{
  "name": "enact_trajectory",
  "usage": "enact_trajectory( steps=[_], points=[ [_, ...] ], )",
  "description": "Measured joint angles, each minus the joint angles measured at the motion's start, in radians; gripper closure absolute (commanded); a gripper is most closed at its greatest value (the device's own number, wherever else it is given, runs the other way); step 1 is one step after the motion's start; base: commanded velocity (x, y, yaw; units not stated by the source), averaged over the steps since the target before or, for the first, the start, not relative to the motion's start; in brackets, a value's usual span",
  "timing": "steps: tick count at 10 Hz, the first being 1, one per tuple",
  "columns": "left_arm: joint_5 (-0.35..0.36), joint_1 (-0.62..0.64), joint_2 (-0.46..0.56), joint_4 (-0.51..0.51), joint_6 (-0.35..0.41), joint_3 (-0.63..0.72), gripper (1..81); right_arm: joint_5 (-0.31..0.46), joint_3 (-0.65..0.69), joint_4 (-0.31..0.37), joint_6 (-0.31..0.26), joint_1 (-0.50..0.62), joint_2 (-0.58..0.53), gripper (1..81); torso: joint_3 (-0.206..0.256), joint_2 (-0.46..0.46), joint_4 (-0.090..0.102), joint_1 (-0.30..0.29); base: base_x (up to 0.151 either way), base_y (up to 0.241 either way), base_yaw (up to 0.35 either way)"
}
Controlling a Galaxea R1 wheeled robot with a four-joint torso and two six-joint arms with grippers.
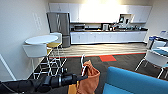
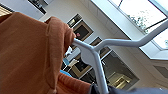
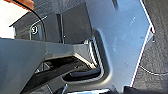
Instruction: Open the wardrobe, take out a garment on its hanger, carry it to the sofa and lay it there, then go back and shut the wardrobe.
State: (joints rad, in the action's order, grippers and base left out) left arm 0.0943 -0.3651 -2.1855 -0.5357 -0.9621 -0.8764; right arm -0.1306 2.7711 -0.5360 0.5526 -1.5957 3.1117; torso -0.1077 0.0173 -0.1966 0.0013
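— Where was the garment (image 1: 89,78)?

— Hanging off the left gripper (image 1: 80,78), low in the head view — a rust-orange bundle, bunched and drooping just left of the sofa (image 1: 136,82). The dark left arm (image 1: 37,84) came in from the left edge and ended right at it.

— And the hanger (image 1: 82,64)?

— White, sticking up above the cloth. From the left wrist its neck and one arm (image 2: 96,58) showed close, the orange fabric (image 2: 30,55) draped over the other side.

— So the fingers were closed on it?

— Clamped on the hanger's arm, as far as the head view showed; the fingers themselves were hard to make out.

— The right gripper?

— I couldn't tell its fingers' state. The right wrist view gave grey robot parts over dark carpet (image 3: 160,57).

— What lay ahead?

— A white round table (image 1: 41,39) with stools at the left wall, a red floor patch (image 1: 107,58), and a kitchen counter (image 1: 107,36) with a steel fridge (image 1: 60,26) at the far end.
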Motion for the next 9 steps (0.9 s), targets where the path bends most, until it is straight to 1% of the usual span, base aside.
enact_trajectory(
  steps=[3, 7, 9],
  points=[
    [0.000, -0.041, 0.011, -0.002, 0.003, 0.000, 81.1, 0.000, 0.000, 0.000, 0.002, 0.000, 0.000, 1.0, 0.000, 0.000, 0.000, 0.000, 0.000, 0.000, -0.283],
    [-0.002, -0.046, 0.017, -0.004, 0.001, 0.000, 81.1, 0.000, 0.000, 0.000, 0.003, 0.000, 0.000, 1.0, 0.000, 0.000, 0.000, 0.000, 0.000, 0.000, -0.285],
    [0.004, -0.055, 0.020, -0.022, 0.004, 0.000, 81.1, 0.000, 0.000, 0.000, 0.005, 0.000, 0.000, 1.0, 0.000, 0.000, 0.000, 0.000, 0.000, 0.000, -0.285]
  ],
)
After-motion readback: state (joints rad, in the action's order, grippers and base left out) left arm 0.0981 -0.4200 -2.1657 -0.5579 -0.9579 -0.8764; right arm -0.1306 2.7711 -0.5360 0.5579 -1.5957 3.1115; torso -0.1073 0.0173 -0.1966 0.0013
